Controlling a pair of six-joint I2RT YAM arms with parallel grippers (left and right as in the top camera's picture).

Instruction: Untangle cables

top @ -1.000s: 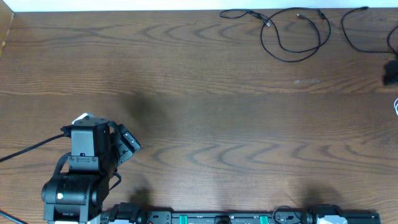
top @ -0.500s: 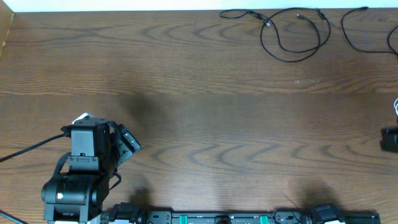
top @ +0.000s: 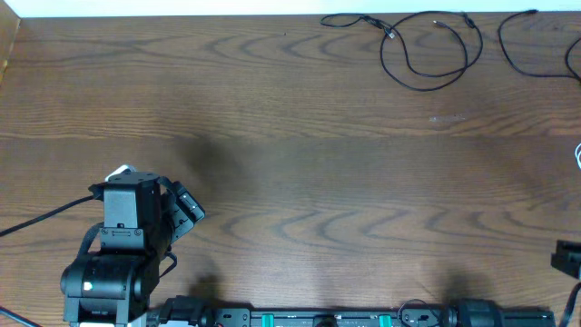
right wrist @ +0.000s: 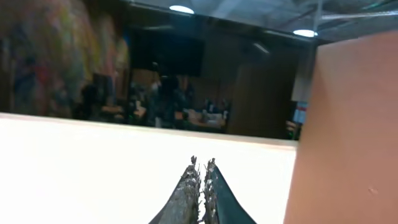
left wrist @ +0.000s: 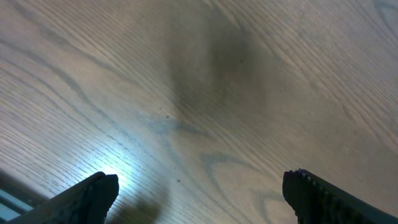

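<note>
The cables lie at the table's far right. One thin black cord (top: 425, 88) makes a loose loop, and a second black cord (top: 501, 41) curves beside it. A bit of white cord (top: 577, 155) shows at the right edge. My left gripper (top: 186, 207) rests at the near left, far from them. In the left wrist view that gripper (left wrist: 199, 190) is open, with only bare wood between its fingertips (left wrist: 93, 194). My right gripper (right wrist: 201, 165) is shut on nothing and points up at a white wall. Only a dark part of the right arm (top: 567, 259) shows overhead.
The wooden table (top: 290, 136) ends at a white wall along the back. A raised wooden board (right wrist: 348, 124) stands to the right of the right gripper. The arms' base rail (top: 363, 318) runs along the front edge.
The right arm has drawn back along the right edge, from near the cables toward the table's front. The left arm and the cables have not moved.
</note>
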